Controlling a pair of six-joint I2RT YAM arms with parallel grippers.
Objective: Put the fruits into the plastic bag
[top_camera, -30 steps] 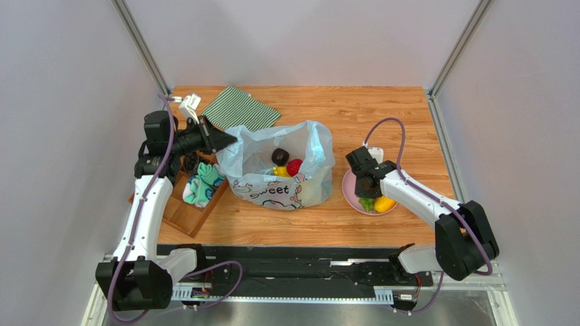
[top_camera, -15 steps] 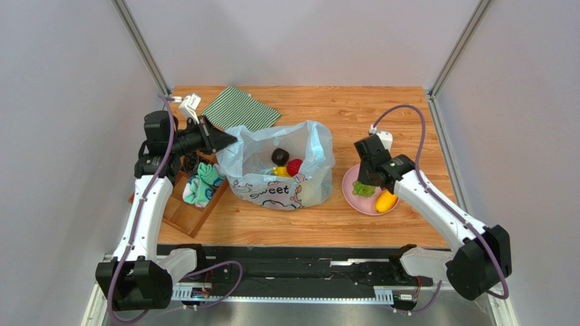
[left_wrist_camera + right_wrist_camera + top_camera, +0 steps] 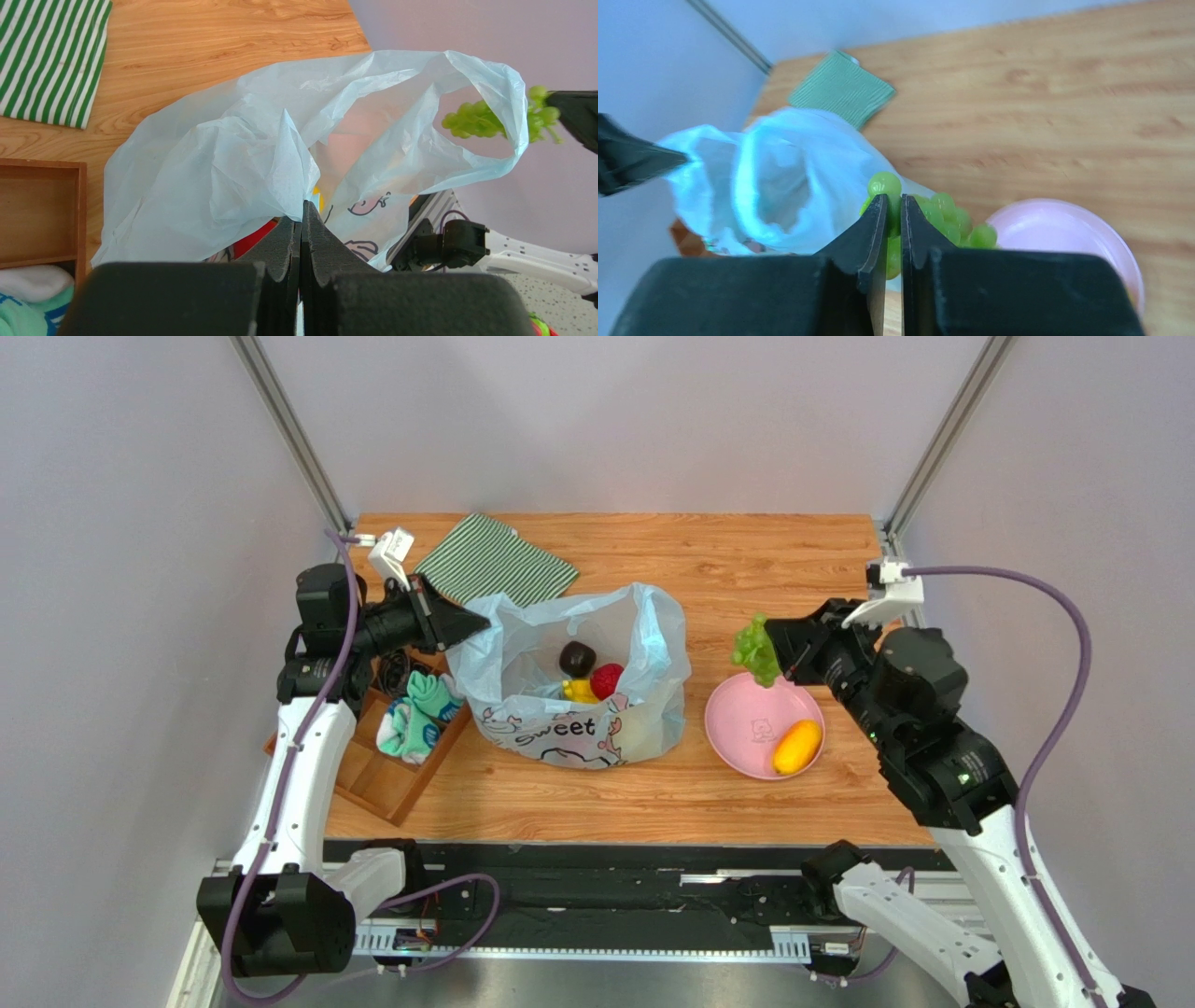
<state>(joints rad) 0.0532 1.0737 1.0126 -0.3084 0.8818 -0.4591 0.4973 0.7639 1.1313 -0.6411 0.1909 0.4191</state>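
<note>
My right claw point(image 3: 892, 210) pinches the bunch of green grapes point(image 3: 758, 650) and holds it in the air by the far edge of the pink plate point(image 3: 732, 735), just right of the plastic bag point(image 3: 638, 637). A mango point(image 3: 795, 746) lies alone on the plate. My left claw point(image 3: 302, 213) is pressed together on the bag's left rim, holding the mouth up and open. Down inside the bag I see a dark avocado point(image 3: 575, 658), a red apple point(image 3: 606, 681) and a yellow fruit point(image 3: 579, 692), all close together.
</note>
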